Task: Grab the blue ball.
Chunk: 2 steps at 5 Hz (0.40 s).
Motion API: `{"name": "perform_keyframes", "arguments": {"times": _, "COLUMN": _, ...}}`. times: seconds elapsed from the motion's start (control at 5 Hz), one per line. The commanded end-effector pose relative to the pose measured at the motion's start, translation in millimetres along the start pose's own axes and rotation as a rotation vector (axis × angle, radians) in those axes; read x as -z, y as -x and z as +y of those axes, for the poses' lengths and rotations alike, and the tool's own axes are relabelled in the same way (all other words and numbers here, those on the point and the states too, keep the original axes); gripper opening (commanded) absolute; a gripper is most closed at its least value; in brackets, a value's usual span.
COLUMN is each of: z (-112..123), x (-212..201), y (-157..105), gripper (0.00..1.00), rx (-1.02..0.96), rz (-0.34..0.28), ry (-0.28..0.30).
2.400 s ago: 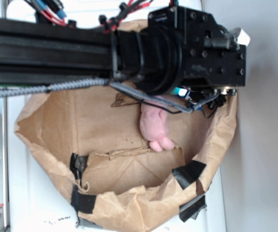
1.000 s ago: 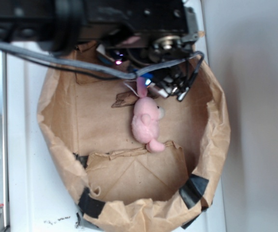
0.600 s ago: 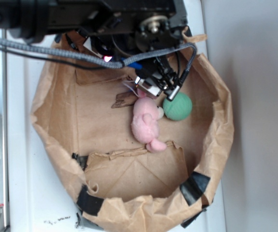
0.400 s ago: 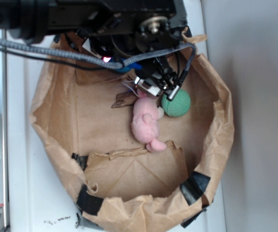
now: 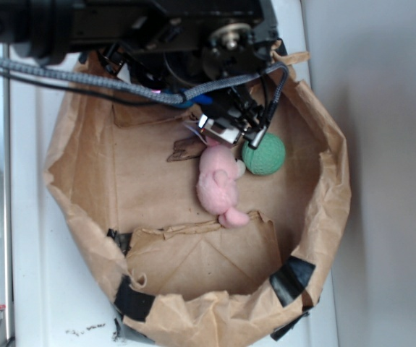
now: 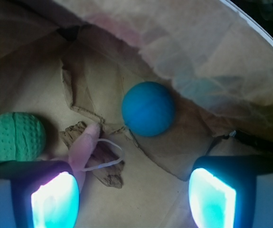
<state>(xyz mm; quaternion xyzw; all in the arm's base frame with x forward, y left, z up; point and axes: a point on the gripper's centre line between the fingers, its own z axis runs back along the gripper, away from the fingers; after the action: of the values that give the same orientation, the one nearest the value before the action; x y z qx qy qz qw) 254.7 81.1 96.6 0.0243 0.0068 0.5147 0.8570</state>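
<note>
The blue ball [image 6: 148, 109] lay on the brown paper floor of the bag [image 5: 92, 181], close under the bag's folded wall, with torn creases of paper around it. In the wrist view it sat ahead of the hand [image 6: 132, 194], between the lines of the two glowing fingers [image 6: 55, 199], touching neither. The hand was spread wide and held nothing. To one side of the ball, well apart, rested the green ball [image 6: 15, 136], dimpled all over. Between the two balls, a pink ear of the bunny [image 5: 220, 184] with a white thread reached in. From the exterior view the dark arm [image 5: 121, 29] covered the blue ball; the bunny lay just beside the green ball.
</note>
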Motion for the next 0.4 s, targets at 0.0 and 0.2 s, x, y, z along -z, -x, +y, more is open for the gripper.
{"name": "perform_keyframes", "arguments": {"times": 0.0, "z": 18.5, "x": -12.2, "y": -24.4, "gripper": 1.00, "rx": -0.169, "rz": -0.016, "ry": 0.002}}
{"name": "perform_keyframes", "arguments": {"times": 0.2, "z": 20.6, "x": -14.5, "y": -20.9, "gripper": 1.00, "rx": -0.251, "rz": -0.002, "ry": -0.029}}
